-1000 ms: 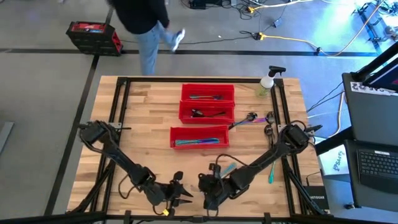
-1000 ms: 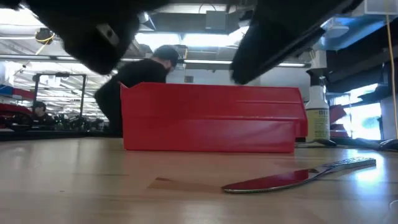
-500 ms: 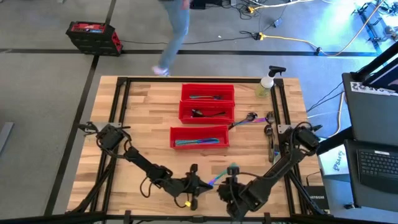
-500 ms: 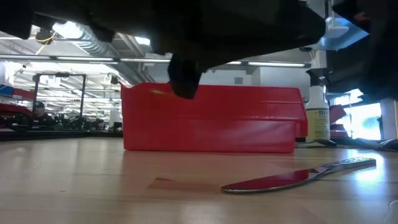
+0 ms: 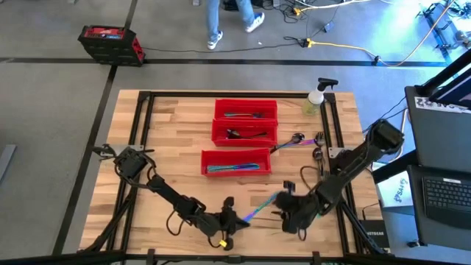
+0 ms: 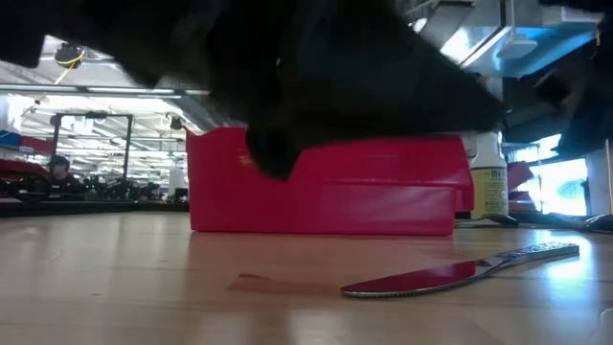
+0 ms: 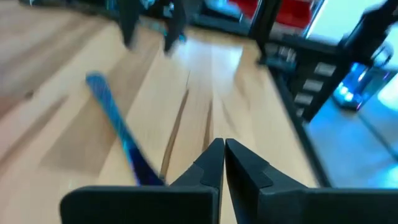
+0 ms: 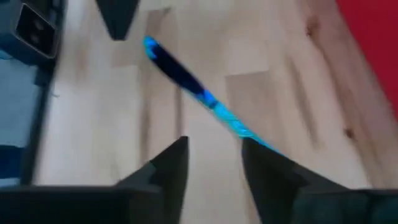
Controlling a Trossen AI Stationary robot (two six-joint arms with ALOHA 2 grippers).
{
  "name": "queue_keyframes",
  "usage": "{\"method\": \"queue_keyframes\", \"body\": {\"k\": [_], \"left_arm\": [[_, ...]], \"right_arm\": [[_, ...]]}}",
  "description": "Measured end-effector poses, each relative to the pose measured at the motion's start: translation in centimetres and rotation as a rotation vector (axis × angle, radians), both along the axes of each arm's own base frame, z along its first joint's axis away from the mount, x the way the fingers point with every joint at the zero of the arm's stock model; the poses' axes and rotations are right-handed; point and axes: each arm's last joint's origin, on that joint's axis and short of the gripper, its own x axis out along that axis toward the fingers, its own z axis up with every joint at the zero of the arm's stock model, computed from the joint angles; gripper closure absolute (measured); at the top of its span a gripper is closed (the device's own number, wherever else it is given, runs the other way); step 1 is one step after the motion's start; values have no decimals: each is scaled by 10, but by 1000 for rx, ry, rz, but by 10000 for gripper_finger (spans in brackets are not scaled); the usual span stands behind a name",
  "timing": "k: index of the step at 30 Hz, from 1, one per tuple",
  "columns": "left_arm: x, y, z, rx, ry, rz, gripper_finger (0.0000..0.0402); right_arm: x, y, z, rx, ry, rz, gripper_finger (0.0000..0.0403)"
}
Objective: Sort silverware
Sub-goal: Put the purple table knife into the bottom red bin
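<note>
One piece of silverware, a slim iridescent blue-purple utensil, lies slanted near the table's front edge, between my two grippers. My left gripper is at its near-left end, with fingertips that meet and nothing between them. The utensil runs beside those fingers and disappears under the gripper. My right gripper is at the utensil's far-right end and stands open. The utensil lies ahead of its fingers, apart from them. My left gripper stands shut right beside the utensil's near end, which the gripper's own body hides. I cannot tell whether it touches the utensil.
Three red bins with silverware stand mid-table. Loose pieces lie to their right, by a spray bottle. A knife lies on the wood in front of a bin. A person's legs show beyond the table.
My left gripper has gone toward the table's right edge, up to the utensil's near end. My right gripper has drawn away toward the right edge and a little farther back, uncovering the utensil. The person has walked away from the table's far edge.
</note>
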Motion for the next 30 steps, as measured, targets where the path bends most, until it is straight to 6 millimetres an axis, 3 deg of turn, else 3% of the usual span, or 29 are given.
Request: {"method": "queue_keyframes", "body": {"k": [6,10,30], "left_arm": [[-4,-1,-7,8,66,9,401],[-7,1,-14,17,139,23,401],[-10,5,-25,-3,257,8,401]], "right_arm": [[-14,-19,-14,-144,17,49,147],[-12,-23,-16,-128,40,36,120],[-10,-20,-14,-79,15,15,173]]}}
